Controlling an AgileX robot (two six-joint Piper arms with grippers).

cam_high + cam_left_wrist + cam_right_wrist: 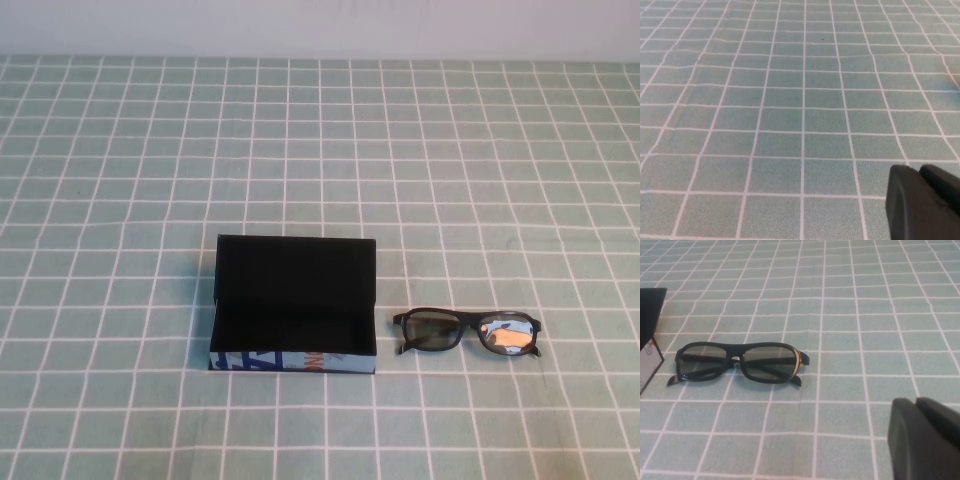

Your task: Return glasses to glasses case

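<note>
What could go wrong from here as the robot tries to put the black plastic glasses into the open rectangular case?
1. The black thick-framed plastic glasses lie flat on the green checked tablecloth; a grasp may slip off or snag the cloth.
2. The open black rectangular glasses case looks light; it may shift when the glasses go in.
3. The right gripper is well short of the glasses; the left gripper sees only cloth.

left tool (927, 202) low over the table, right tool (927, 437) likewise, both out of the high view
</note>
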